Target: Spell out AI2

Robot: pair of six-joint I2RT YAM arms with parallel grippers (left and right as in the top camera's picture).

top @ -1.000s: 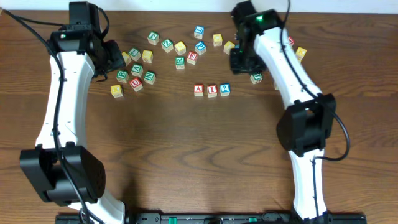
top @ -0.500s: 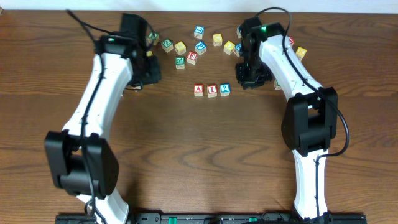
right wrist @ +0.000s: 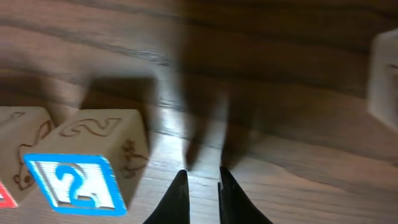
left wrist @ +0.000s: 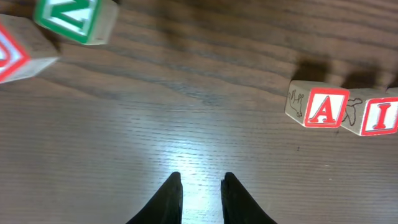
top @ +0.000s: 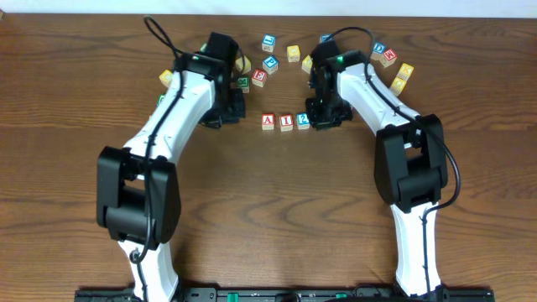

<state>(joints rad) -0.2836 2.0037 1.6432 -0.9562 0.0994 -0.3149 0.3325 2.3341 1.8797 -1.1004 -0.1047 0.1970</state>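
Three wooden blocks stand in a row at mid-table: a red A (top: 268,121), a red I (top: 286,121) and a blue 2 (top: 303,121). My left gripper (top: 228,111) is low over bare wood just left of the row, shut and empty. In the left wrist view its tips (left wrist: 201,181) point at the table, with the A (left wrist: 324,108) and I (left wrist: 380,116) ahead to the right. My right gripper (top: 323,115) is just right of the 2, shut and empty. In the right wrist view its tips (right wrist: 201,176) are beside the 2 block (right wrist: 87,169), apart from it.
Several loose letter blocks lie behind the row, among them a blue one (top: 268,42), a yellow one (top: 293,54) and a red one (top: 258,75). More lie at the back right (top: 404,74). A green N block (left wrist: 74,18) sits near my left gripper.
My left arm has swung right from the left block cluster to just left of the A. My right gripper has come forward and down to the right side of the 2.
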